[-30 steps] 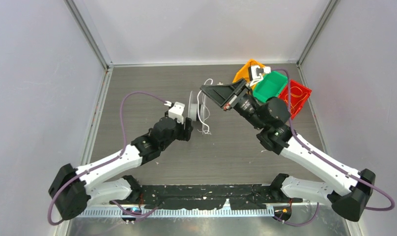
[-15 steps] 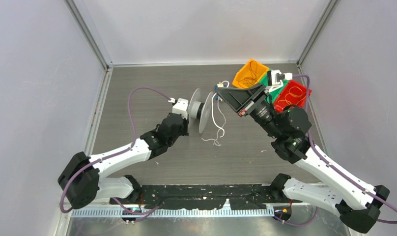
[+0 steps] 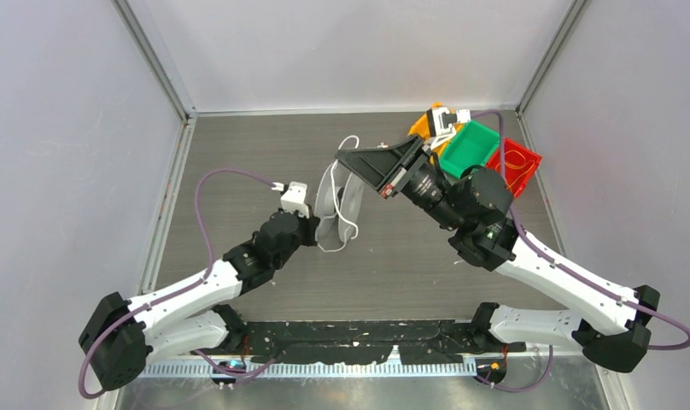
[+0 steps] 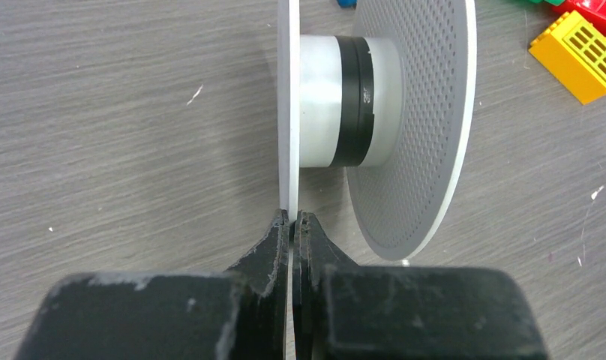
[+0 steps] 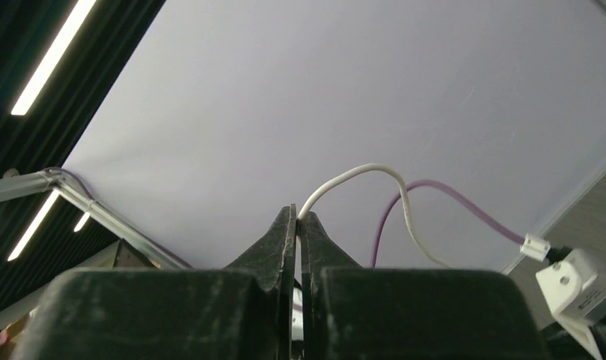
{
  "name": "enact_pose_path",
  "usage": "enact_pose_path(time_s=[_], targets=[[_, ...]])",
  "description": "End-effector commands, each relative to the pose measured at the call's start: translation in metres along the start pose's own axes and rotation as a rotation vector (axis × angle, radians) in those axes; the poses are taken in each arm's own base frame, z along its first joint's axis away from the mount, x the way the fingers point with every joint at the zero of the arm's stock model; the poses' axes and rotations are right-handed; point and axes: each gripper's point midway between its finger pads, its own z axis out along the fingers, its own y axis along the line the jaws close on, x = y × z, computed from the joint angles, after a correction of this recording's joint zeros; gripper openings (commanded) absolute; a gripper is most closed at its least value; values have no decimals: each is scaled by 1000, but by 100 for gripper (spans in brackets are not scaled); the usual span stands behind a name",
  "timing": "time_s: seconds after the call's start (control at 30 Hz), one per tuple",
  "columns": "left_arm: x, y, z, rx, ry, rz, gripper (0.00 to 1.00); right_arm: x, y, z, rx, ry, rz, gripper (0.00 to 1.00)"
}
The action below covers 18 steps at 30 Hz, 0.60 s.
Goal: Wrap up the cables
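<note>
The spool (image 4: 345,105) is running off the left wrist view's top edge. The white cord (image 5: 360,171) is dropping out of sight behind the right end effector (image 5: 298,216); overhead, that arm is covering most of the orange bin (image 3: 420,125).

A single thin, limp white cable (image 3: 337,248), string-like, is nipped between the closed fingertips of the right gripper (image 5: 298,214) and held up off the counter (image 3: 239,154). From the pinch it arches up in a small loop and falls away again. In the top view it hangs slack across the discs of the gray spool (image 3: 340,198); whether it touches them cannot be told. Its lower end curls loosely just below the spool, a little left of the counter's middle.
</note>
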Motion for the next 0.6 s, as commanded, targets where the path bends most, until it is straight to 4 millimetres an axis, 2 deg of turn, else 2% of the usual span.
enact_pose_path(time_s=[0.0, 0.1, 0.17, 0.33, 0.47, 0.57], targets=[[-1, -8, -10, 63, -30, -50, 0, -34, 7, 18, 11, -134, -31, 5], [-1, -8, -15, 83, -44, -46, 0, -33, 12, 31, -13, -121, -9, 5], [-2, -7, -19, 89, -54, -46, 0, -32, 3, 41, 16, -124, -22, 5], [-2, -6, -26, 108, -70, -51, 0, -46, -35, 52, 122, -175, -75, 5], [2, -5, -29, 116, -70, -45, 0, -62, -64, 55, 168, -223, -34, 5], [5, -6, -29, 123, -65, -40, 0, -65, -85, 58, 204, -237, -30, 5]])
